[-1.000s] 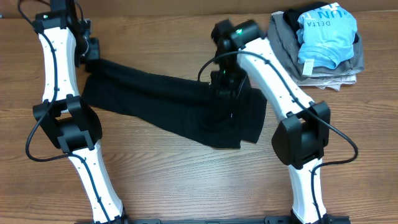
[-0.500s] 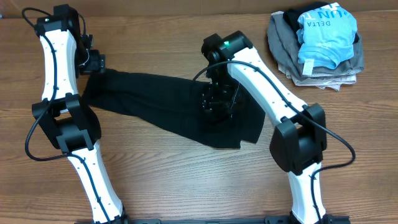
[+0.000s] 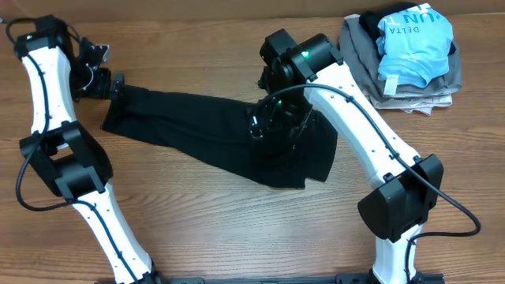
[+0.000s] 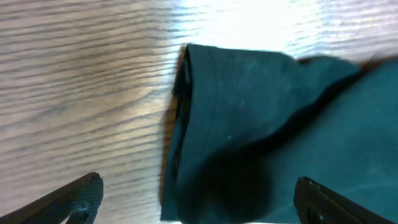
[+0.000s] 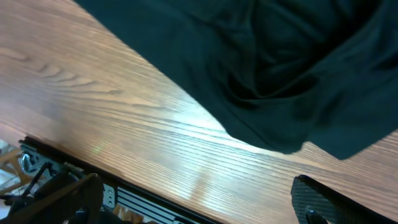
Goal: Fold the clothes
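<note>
Two grippers are seen, both with jaws spread wide and gripping nothing. The left gripper [image 3: 108, 79] hangs over one end of the black garment [image 3: 197, 126]. In its wrist view the folded cloth edge lies below and between the fingers [image 4: 74, 196], flat on the wooden table [image 3: 197, 221]. The right gripper [image 3: 276, 126] hovers above the garment's bunched opposite end, with wrinkled cloth directly beneath it. A stack of folded clothes [image 3: 402, 63] sits well apart, beyond the right gripper.
</note>
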